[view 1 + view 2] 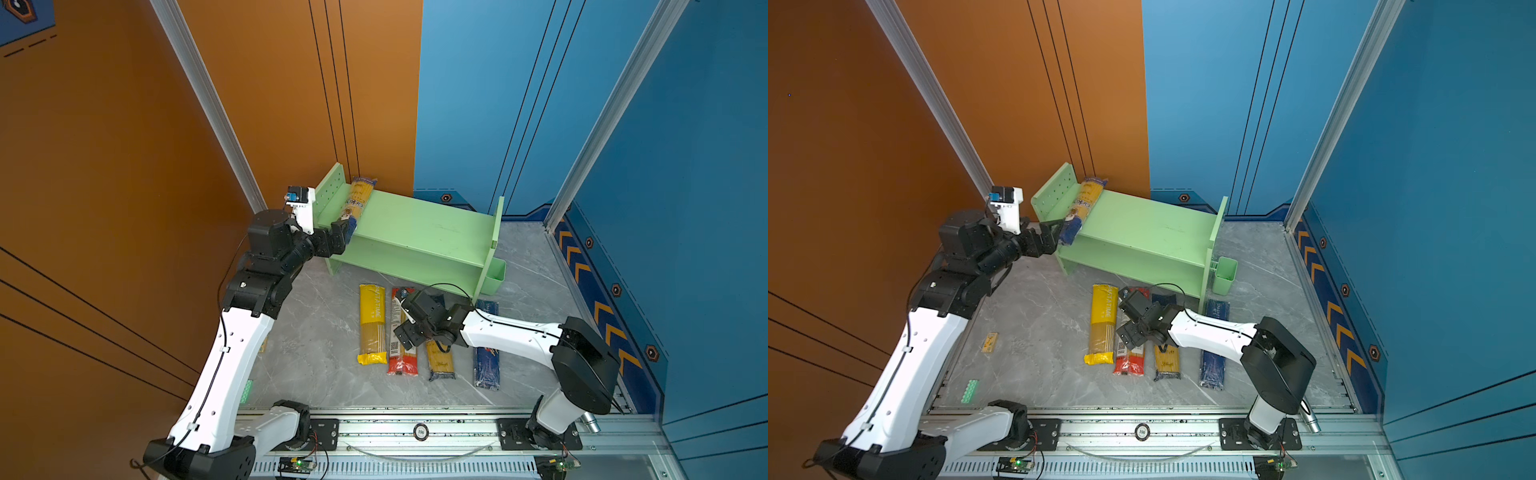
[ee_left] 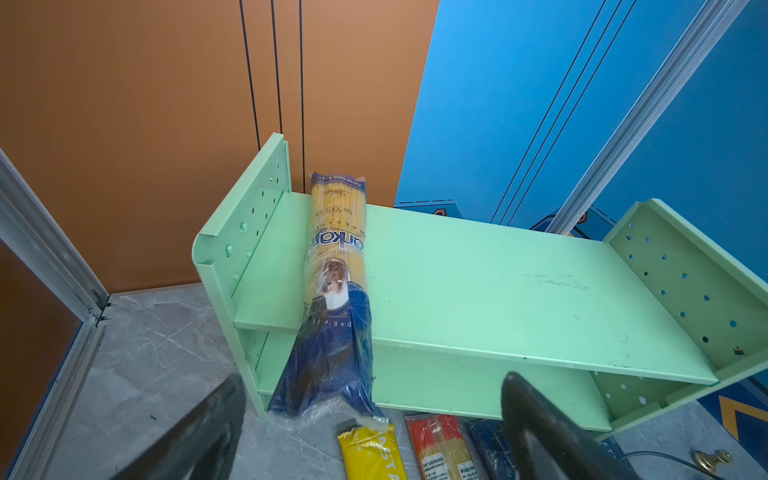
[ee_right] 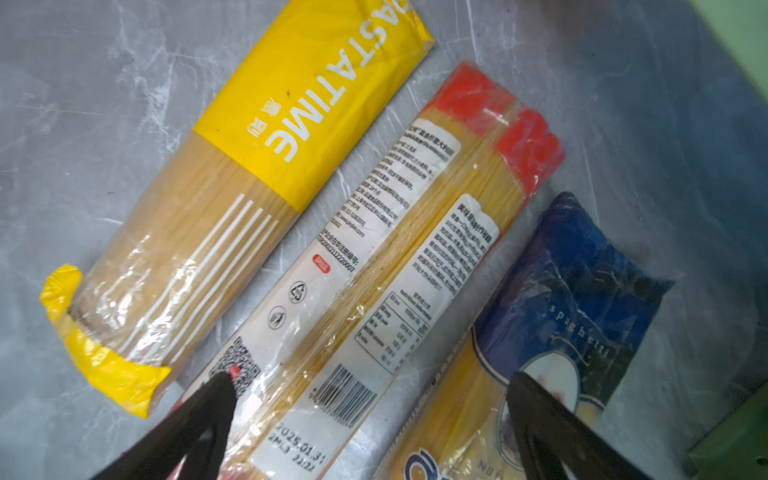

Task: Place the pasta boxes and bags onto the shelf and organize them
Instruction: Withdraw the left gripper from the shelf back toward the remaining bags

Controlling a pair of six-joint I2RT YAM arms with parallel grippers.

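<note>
The light green shelf (image 1: 419,232) stands at the back against the walls. One yellow-and-dark-blue bag (image 2: 336,249) lies across its top tier near the left side panel, blue end hanging over the front edge. My left gripper (image 1: 345,232) is open just in front of that end, holding nothing. On the floor lie a yellow bag (image 1: 372,324), a red-ended clear bag (image 3: 374,270), another yellow-and-dark-blue bag (image 3: 561,299) and a dark blue bag (image 1: 487,361), side by side. My right gripper (image 3: 372,380) hovers open above the red-ended bag and its blue neighbour.
A small green bin (image 1: 1225,274) hangs on the shelf's right end. A tiny yellow box (image 1: 990,342) and a green perforated strip (image 1: 969,390) lie at the left floor edge. A metal rail (image 1: 415,432) runs along the front. Orange and blue walls close in behind.
</note>
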